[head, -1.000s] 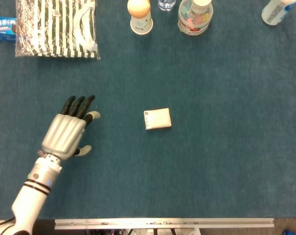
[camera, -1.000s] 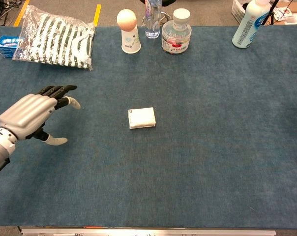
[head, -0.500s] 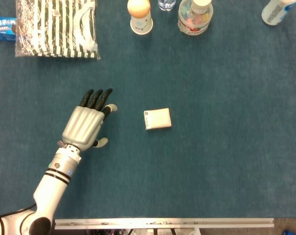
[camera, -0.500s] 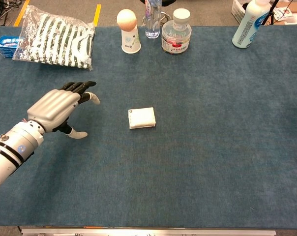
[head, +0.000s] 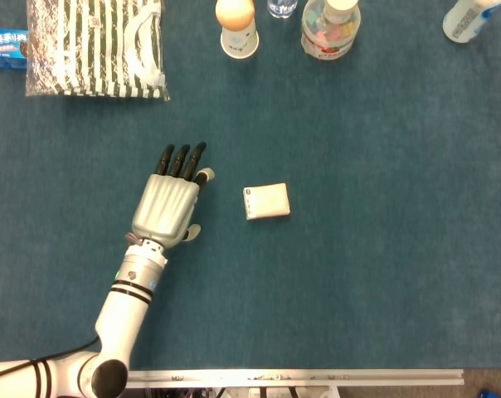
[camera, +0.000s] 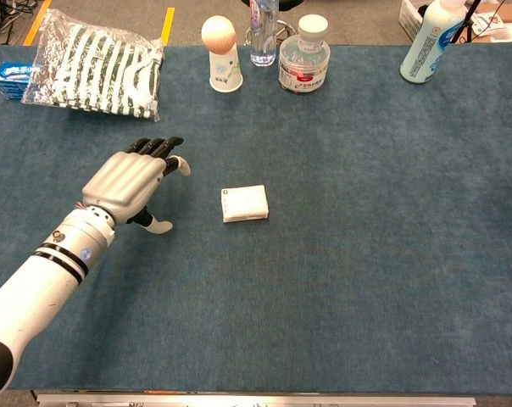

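My left hand [head: 169,201] [camera: 134,181] hovers palm down over the blue table cloth, fingers spread and holding nothing. A small white flat box [head: 267,201] [camera: 244,203] lies to its right, a short gap away from the fingertips. My right hand shows in neither view.
At the back left lie a striped plastic bag [head: 94,46] [camera: 95,64] and a blue packet [head: 5,47]. Along the back stand a paper cup with an egg-like ball [camera: 223,53], a clear bottle [camera: 264,32], a lidded jar [camera: 304,54] and a white bottle [camera: 431,38].
My left hand has moved to the right across the cloth, closing in on the white box. Its fingers stay spread. The box has not moved.
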Controlling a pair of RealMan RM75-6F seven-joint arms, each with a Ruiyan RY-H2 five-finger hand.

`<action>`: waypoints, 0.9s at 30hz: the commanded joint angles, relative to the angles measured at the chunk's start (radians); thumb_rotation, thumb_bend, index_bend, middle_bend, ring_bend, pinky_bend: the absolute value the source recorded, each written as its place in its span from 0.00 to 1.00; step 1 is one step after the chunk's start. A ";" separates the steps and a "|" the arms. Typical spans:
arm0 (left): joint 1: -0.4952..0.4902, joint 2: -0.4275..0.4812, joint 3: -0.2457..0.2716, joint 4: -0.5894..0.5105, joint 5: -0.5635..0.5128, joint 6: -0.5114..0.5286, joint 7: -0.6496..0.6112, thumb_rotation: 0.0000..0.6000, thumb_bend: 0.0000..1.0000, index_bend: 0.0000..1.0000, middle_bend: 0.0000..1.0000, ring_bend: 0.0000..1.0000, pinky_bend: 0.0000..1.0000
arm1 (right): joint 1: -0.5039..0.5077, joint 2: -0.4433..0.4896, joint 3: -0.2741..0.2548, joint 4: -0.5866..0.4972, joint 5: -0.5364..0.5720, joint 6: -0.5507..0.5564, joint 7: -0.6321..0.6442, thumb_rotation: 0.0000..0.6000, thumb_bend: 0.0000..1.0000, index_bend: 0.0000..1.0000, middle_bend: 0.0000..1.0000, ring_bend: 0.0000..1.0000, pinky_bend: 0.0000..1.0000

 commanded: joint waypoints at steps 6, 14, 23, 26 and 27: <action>-0.021 -0.043 -0.003 0.011 -0.029 0.019 0.034 1.00 0.14 0.25 0.00 0.00 0.00 | -0.005 0.007 0.004 0.012 0.006 0.000 0.023 1.00 0.00 0.35 0.27 0.04 0.12; -0.031 -0.057 -0.023 -0.038 -0.099 0.039 0.075 0.83 0.14 0.28 0.00 0.00 0.00 | -0.005 0.008 0.005 0.016 0.008 -0.009 0.035 1.00 0.00 0.35 0.27 0.04 0.12; -0.056 -0.040 -0.047 -0.098 -0.165 0.055 0.121 0.81 0.14 0.29 0.00 0.00 0.00 | -0.003 0.005 0.008 0.022 0.019 -0.023 0.036 1.00 0.00 0.35 0.27 0.04 0.12; -0.065 -0.044 -0.047 -0.100 -0.179 0.054 0.116 0.81 0.14 0.29 0.00 0.00 0.00 | -0.002 0.003 0.007 0.023 0.019 -0.027 0.034 1.00 0.00 0.35 0.27 0.04 0.12; -0.067 -0.047 -0.047 -0.097 -0.180 0.054 0.113 0.81 0.14 0.29 0.00 0.00 0.00 | -0.002 0.002 0.007 0.023 0.019 -0.027 0.034 1.00 0.00 0.35 0.27 0.04 0.12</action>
